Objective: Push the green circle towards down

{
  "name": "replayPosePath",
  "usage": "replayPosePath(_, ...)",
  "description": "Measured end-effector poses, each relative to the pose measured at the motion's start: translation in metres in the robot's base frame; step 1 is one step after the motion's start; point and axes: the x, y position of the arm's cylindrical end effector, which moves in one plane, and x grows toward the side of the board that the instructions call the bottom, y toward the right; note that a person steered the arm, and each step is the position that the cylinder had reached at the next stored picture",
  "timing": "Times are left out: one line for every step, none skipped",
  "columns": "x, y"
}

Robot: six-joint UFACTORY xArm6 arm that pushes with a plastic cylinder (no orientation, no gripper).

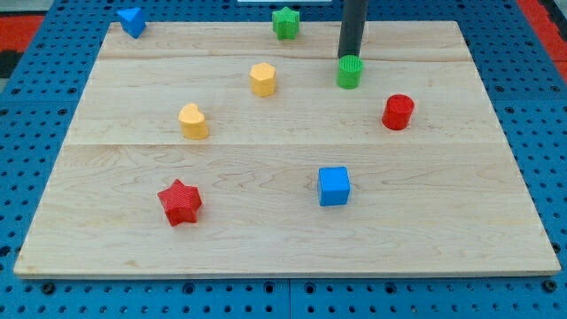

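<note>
The green circle [350,72] is a short green cylinder on the wooden board [283,221], right of centre near the view's top. My tip [349,57] is the lower end of a dark rod that comes down from the view's top edge. It stands right behind the green circle, on its top side, touching it or nearly so.
A green star [285,22] sits at the top edge, a blue block [132,20] at the top left corner. A yellow hexagon [263,79], a yellow heart-like block [193,121], a red cylinder [398,112], a blue cube [334,186] and a red star [180,202] lie around.
</note>
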Motion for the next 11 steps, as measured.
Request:
replayPosePath(0.023,0.000)
replayPosePath(0.026,0.000)
replayPosePath(0.026,0.000)
replayPosePath(0.026,0.002)
replayPosePath(0.026,0.003)
replayPosePath(0.026,0.004)
replayPosePath(0.026,0.004)
replayPosePath(0.025,0.004)
replayPosePath(0.023,0.004)
replayPosePath(0.043,0.004)
replayPosePath(0.068,0.004)
